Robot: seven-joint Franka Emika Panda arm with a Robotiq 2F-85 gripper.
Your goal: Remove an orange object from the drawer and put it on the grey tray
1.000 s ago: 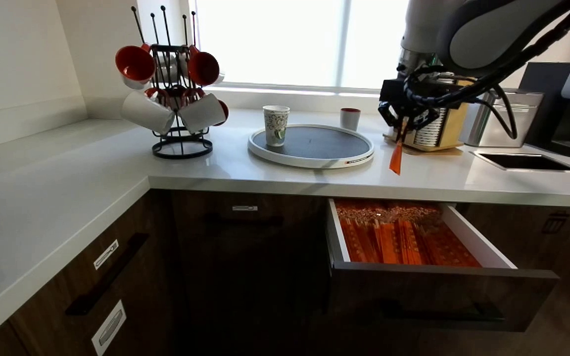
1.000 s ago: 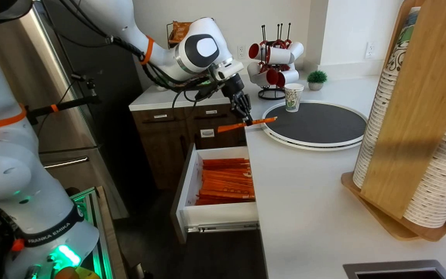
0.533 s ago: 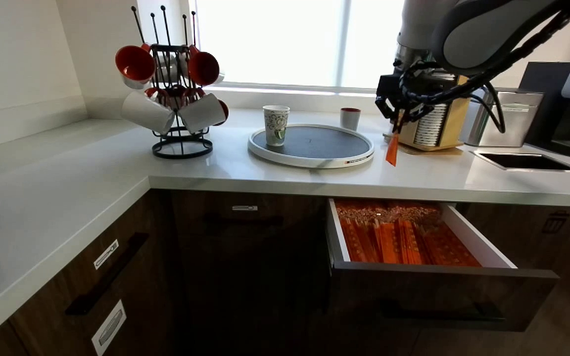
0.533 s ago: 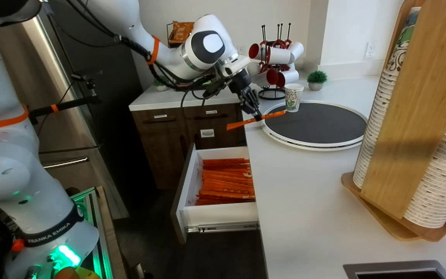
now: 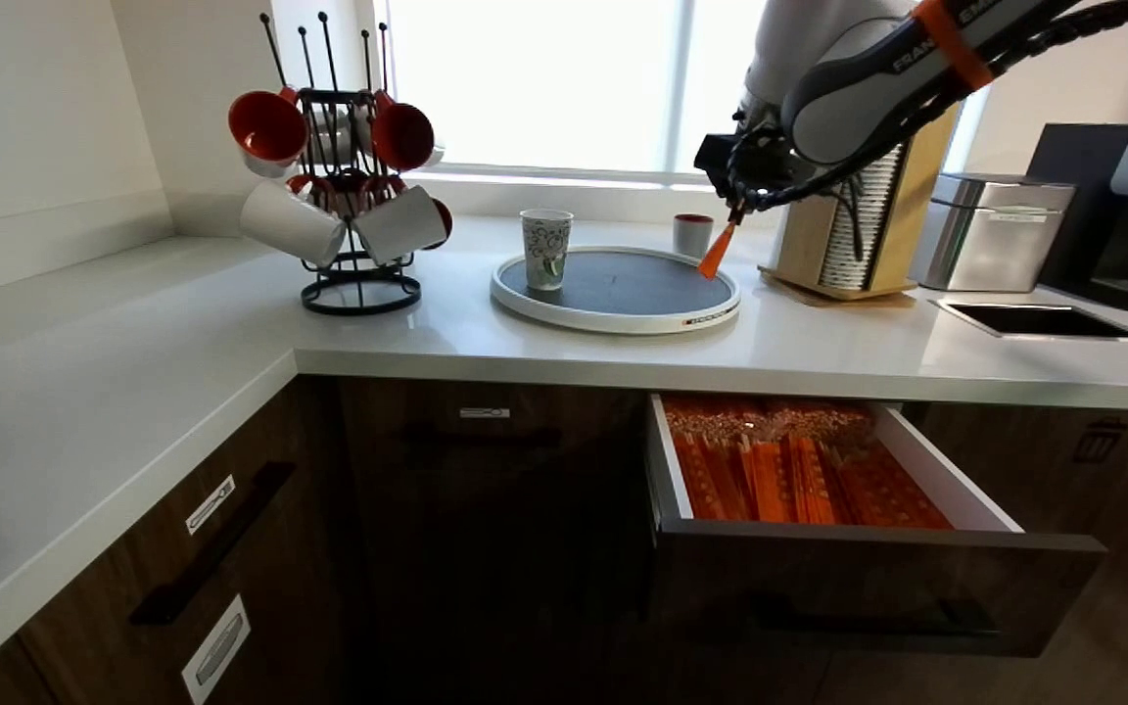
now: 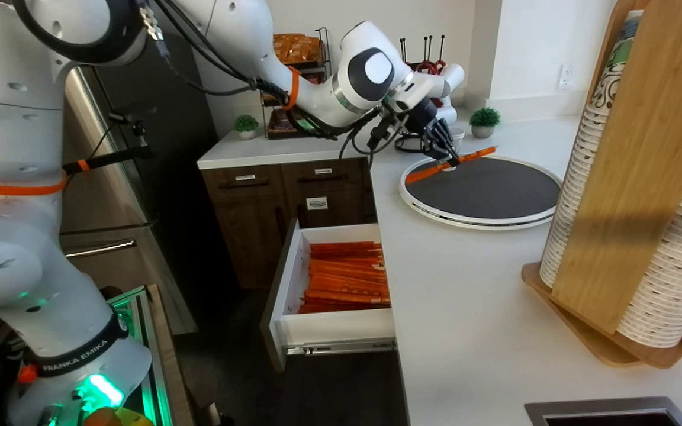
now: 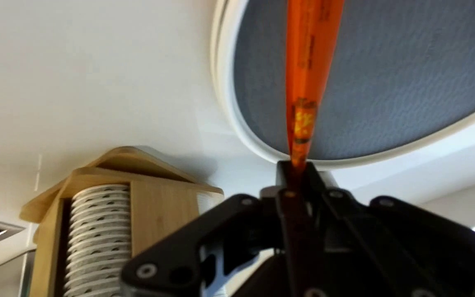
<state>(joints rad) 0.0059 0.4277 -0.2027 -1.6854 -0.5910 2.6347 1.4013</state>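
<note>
My gripper (image 7: pixel 298 166) is shut on a thin orange packet (image 7: pixel 309 62), which sticks out from between the fingertips over the tray. In an exterior view the packet (image 6: pixel 478 155) is held near its middle by the gripper (image 6: pixel 452 160), tilted, above the left part of the grey tray (image 6: pixel 495 192). It also shows in an exterior view (image 5: pixel 717 253), in front of the tray's right side. The round grey tray (image 5: pixel 642 284) has a white rim. The dark-brown drawer (image 5: pixel 877 587) stands open with many orange packets (image 6: pixel 350 278) inside.
A patterned paper cup (image 5: pixel 546 250) stands on the tray's left part; the arm partly hides it in an exterior view. A small cup (image 5: pixel 692 235) is behind the tray. A wooden cup holder (image 7: pixel 163 214) stands beside it. A mug rack (image 5: pixel 360 284) stands left.
The arm has carried the orange packet from above the counter's front edge across to over the tray. The gripper has stayed shut on it. The drawer and tray have not moved.
</note>
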